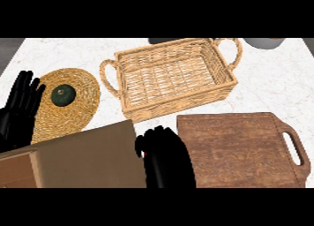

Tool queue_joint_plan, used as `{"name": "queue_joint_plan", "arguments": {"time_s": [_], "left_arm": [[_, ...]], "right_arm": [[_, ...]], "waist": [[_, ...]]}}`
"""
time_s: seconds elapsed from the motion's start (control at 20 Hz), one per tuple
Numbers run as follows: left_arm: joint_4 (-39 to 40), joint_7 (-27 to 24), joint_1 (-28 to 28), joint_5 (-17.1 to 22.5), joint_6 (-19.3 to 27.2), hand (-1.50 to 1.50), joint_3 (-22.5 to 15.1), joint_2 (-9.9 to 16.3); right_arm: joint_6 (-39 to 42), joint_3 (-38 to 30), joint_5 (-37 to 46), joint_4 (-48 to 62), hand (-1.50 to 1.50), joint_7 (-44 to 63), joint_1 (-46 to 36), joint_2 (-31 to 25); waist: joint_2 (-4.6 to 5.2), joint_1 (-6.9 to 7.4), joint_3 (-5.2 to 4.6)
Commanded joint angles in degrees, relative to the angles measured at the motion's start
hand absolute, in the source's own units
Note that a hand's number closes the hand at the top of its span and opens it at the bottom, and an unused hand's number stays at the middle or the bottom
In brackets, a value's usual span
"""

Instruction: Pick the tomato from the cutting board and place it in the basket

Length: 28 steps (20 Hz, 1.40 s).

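Note:
The wooden cutting board (241,150) lies at the lower right with its handle to the right, and its top is bare. My right hand (165,156) hangs just off the board's left edge with its fingers curled. A thin sliver of red, the tomato (143,153), shows at the hand's left side; the rest is hidden in the hand. The woven basket (130,103) stands above the hand and board, tilted a little, with nothing inside. My left hand (17,110) rests open at the left edge, fingers up.
A round straw mat (78,110) with a dark green vegetable (63,95) on it lies left of the basket. A tan cardboard box (75,159) covers the lower left. A grey vessel (265,43) peeks in at the top right.

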Motion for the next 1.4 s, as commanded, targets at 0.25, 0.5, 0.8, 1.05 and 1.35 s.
{"name": "queue_joint_plan", "arguments": {"time_s": [0.25, 0.5, 0.8, 1.05, 1.35], "left_arm": [[1.3, -3.3, 2.3, -4.6, 1.8, 0.0, -7.5, -6.9], [1.1, -4.2, 2.9, -4.2, 1.1, 0.0, -7.0, -7.2], [0.7, -3.7, 4.2, -4.3, 0.4, 0.0, -6.2, -6.7], [4.1, -5.7, 2.1, -4.7, 0.5, 0.0, -5.7, -7.1], [2.9, -4.6, 2.5, -6.2, 1.3, 0.0, -7.6, -8.1]], "right_arm": [[6.2, -7.2, -2.2, -3.6, 1.5, 7.9, -12.0, 6.8], [4.4, -12.8, -4.1, -1.0, 1.5, 3.9, -12.4, 6.8], [4.2, -19.2, -5.4, 1.4, 1.5, -3.7, -9.0, 4.6], [7.3, -24.6, -6.7, 6.4, 1.5, -10.4, -9.7, 4.0], [7.6, -28.7, -5.1, 17.0, 1.5, -17.7, -11.3, 5.0]], "waist": [[0.16, -0.7, 0.02], [0.29, -0.64, 0.08], [0.3, -0.73, 0.11], [0.3, -0.73, 0.09], [0.33, -0.46, 0.09]]}}
